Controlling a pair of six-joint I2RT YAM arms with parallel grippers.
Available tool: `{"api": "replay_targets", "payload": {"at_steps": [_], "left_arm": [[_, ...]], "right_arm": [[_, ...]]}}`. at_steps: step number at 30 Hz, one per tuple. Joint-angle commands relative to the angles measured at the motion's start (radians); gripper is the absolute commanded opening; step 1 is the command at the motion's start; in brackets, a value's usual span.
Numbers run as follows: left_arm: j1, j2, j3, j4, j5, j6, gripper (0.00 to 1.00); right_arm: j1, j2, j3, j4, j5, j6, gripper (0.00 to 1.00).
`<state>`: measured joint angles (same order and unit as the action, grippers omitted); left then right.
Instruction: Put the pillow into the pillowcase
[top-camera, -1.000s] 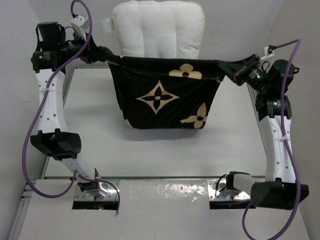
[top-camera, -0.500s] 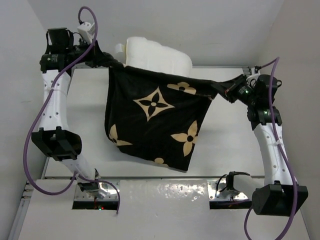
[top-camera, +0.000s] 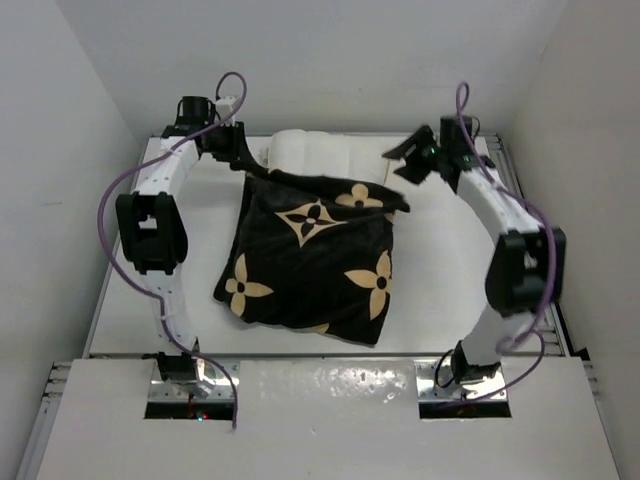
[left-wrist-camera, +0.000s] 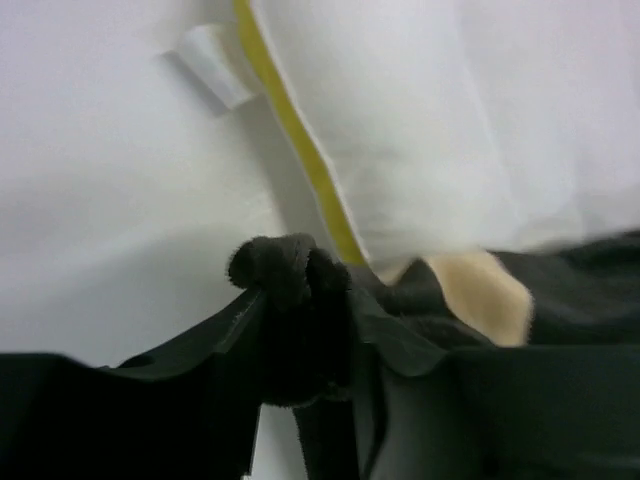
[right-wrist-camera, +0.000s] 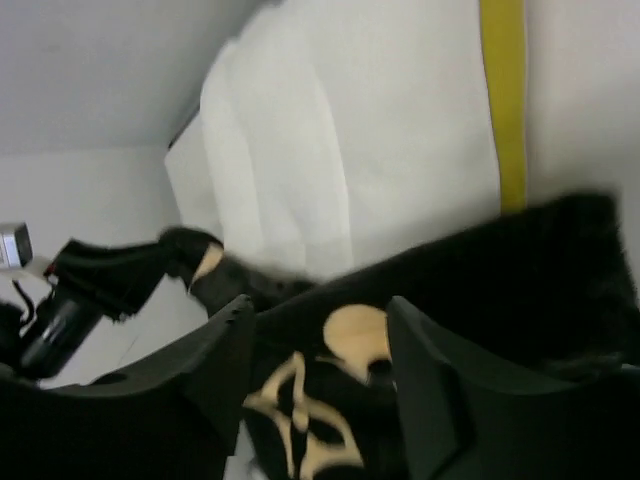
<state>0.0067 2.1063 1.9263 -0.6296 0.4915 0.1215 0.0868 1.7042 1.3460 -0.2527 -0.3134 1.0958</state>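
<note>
- Spread across the white table (top-camera: 445, 270): the black velvety pillowcase printed with tan flowers and stars (top-camera: 310, 260), its mouth toward the far wall.
- Apparently tucked inside it for most of its length: the large cream-white quilted pillow with a mustard-yellow side band (top-camera: 315, 150). Only its far end shows beyond the mouth.
- At the mouth's far-left corner: the left gripper (top-camera: 243, 160), jaws narrow, with a wad of black cloth bunched between them. Impossible to tell whether pinched or merely resting there.
- Near the mouth's far-right corner: the right gripper (top-camera: 405, 163), jaws well apart and holding nothing, with the cloth lying below, clear of the fingers.
- Judged close to finished, with one last strip of cushion left to cover.
- Risk of dragging the cover back off the cushion if the left arm pulls away while the wad is caught on a fingertip.
- Risk of skewing the case, and jamming the yellow-banded corner against the seam, if only the left corner gets tugged while the right side lies slack.
- Risk on any fresh grasp at the right of pinching cushion together with cloth, or only the top layer, since the mouth has sagged flat.
- Little room behind the cushion, so a push toward the wall may buckle it instead of seating it.
</note>
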Motion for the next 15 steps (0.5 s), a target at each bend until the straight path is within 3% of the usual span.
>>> {"api": "replay_targets", "payload": {"at_steps": [1, 2, 5, 7, 10, 12, 13, 15], "left_arm": [[0.029, 0.009, 0.069, 0.212, -0.051, -0.101, 0.41], [0.045, 0.029, 0.069, 0.237, -0.069, -0.108, 0.49], [0.088, 0.085, 0.13, 0.245, -0.113, -0.111, 0.69], [0.107, 0.096, 0.157, 0.217, -0.104, -0.053, 0.76], [0.113, 0.069, 0.136, 0.15, 0.01, 0.091, 0.77], [0.104, 0.026, 0.061, 0.139, 0.122, 0.138, 0.74], [0.096, 0.015, 0.013, 0.145, 0.221, 0.148, 0.75], [0.055, 0.035, 0.005, 0.148, 0.265, 0.148, 0.82]], "right_arm": [[-0.021, 0.179, 0.266, -0.103, 0.121, -0.151, 0.59], [-0.059, 0.268, 0.328, -0.14, 0.125, -0.143, 0.65], [-0.145, 0.339, 0.335, -0.137, 0.065, -0.109, 0.69], [-0.144, 0.321, 0.308, -0.128, 0.053, -0.216, 0.69], [-0.095, 0.258, 0.228, -0.099, 0.059, -0.359, 0.78], [-0.094, 0.255, 0.151, 0.033, 0.008, -0.35, 0.89], [-0.094, 0.287, 0.144, 0.076, -0.034, -0.299, 0.99], [-0.062, 0.389, 0.211, 0.113, -0.039, -0.243, 0.99]]}}
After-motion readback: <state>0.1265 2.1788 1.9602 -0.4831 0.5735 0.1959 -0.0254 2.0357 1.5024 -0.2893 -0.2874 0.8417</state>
